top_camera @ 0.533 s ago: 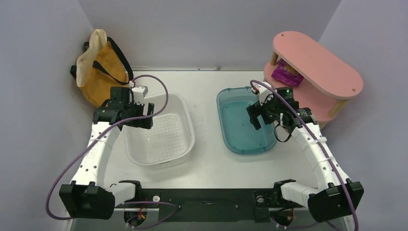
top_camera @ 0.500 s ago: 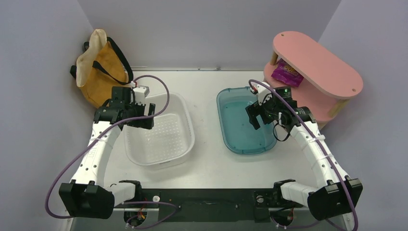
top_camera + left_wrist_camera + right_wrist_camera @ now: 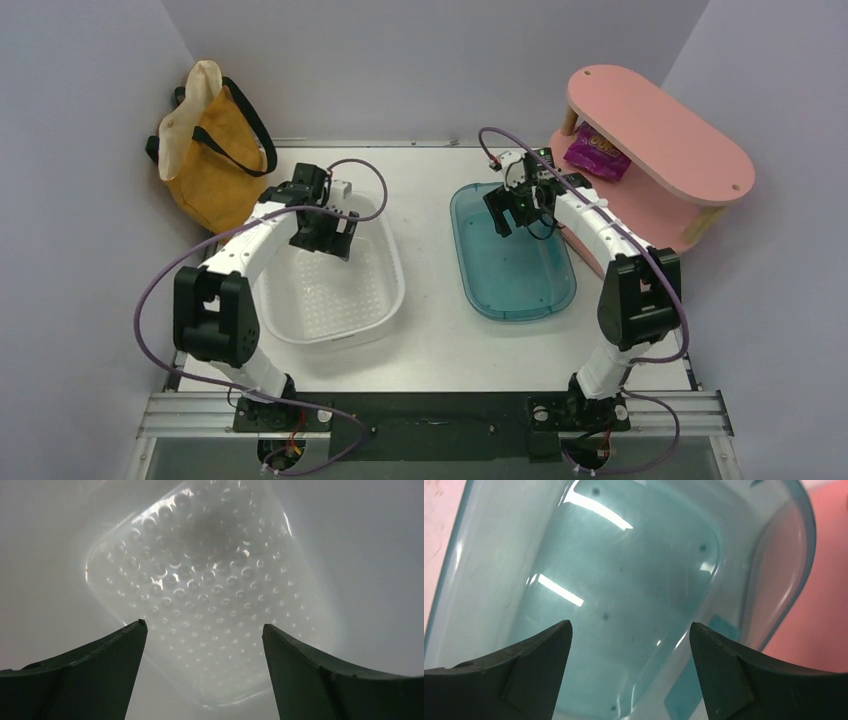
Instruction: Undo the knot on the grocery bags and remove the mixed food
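Note:
The mustard-brown tote with black straps leans in the far left corner, and pale peach material stands out of its top. No knot and none of the mixed food show. My left gripper hangs open over the far part of the white tub. In the left wrist view its fingers stand wide apart, with only the tub's dimpled floor between them. My right gripper hangs open over the far part of the teal tub. The right wrist view shows its jaws wide over the bare teal floor.
A pink two-level shelf stands at the far right, with a purple snack packet on its lower level. Its pink side lies close beside the teal tub. The two tubs sit side by side mid-table, between grey walls.
Both grippers have come down. The left gripper moved right and farther over the white tub. The right gripper moved left and farther over the teal tub. Both stay open.

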### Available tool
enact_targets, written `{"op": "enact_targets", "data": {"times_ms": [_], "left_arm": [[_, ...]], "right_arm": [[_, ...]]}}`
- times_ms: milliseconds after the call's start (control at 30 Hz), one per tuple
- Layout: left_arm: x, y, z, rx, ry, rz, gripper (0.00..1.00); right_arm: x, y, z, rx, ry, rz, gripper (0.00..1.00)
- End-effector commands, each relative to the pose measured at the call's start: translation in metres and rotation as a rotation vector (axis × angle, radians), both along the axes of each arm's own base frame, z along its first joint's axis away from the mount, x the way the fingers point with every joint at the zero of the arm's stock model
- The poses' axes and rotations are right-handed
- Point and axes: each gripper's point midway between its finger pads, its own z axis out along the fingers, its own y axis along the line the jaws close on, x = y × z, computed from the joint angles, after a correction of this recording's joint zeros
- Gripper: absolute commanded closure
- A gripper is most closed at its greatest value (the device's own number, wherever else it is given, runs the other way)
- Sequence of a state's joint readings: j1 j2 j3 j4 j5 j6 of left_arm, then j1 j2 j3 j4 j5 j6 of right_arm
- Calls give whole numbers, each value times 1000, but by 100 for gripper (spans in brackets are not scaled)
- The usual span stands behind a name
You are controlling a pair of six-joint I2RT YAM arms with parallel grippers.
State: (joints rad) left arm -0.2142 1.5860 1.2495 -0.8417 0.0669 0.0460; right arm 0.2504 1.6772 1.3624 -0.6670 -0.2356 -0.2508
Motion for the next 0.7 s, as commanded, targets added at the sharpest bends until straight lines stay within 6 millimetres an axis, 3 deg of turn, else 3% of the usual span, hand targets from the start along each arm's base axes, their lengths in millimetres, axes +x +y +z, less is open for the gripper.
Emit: {"op": "enact_targets", "data": {"times_ms": [0,33,67,167,300,333,467,533,567,600,633,667], "left_arm": [[66,-11,12,-10,-139,7,15],[72,-10,-2,5,-109,9,15],[84,-10,3,13,-129,16,15],[108,-10,-13,24,-119,39,15],[147,-11,-16,5,-196,64,15],[162,-13,-9,-6,-245,68,15],[210,-8,0,-24,-346,87,15],[235,-6,4,-45,-377,91,15],[252,-4,8,-60,-402,93,15],[259,1,-2,-63,-391,97,15],[274,-2,15,-84,-442,83,15],[281,1,3,-84,-433,84,15]], "right_arm": [[56,8,0,-9,-88,-10,16],[68,10,6,-6,-112,-10,16],[74,11,-9,-14,-87,-8,16],[100,17,-21,-12,-91,-9,17],[132,24,-29,13,-139,-45,17],[138,26,-29,25,-147,-66,17],[177,34,-18,71,-218,-132,17],[199,39,1,87,-288,-149,17],[205,41,-3,95,-290,-152,17],[216,46,11,128,-331,-159,16],[221,49,5,140,-334,-161,16],[232,54,16,166,-380,-166,16]]}}
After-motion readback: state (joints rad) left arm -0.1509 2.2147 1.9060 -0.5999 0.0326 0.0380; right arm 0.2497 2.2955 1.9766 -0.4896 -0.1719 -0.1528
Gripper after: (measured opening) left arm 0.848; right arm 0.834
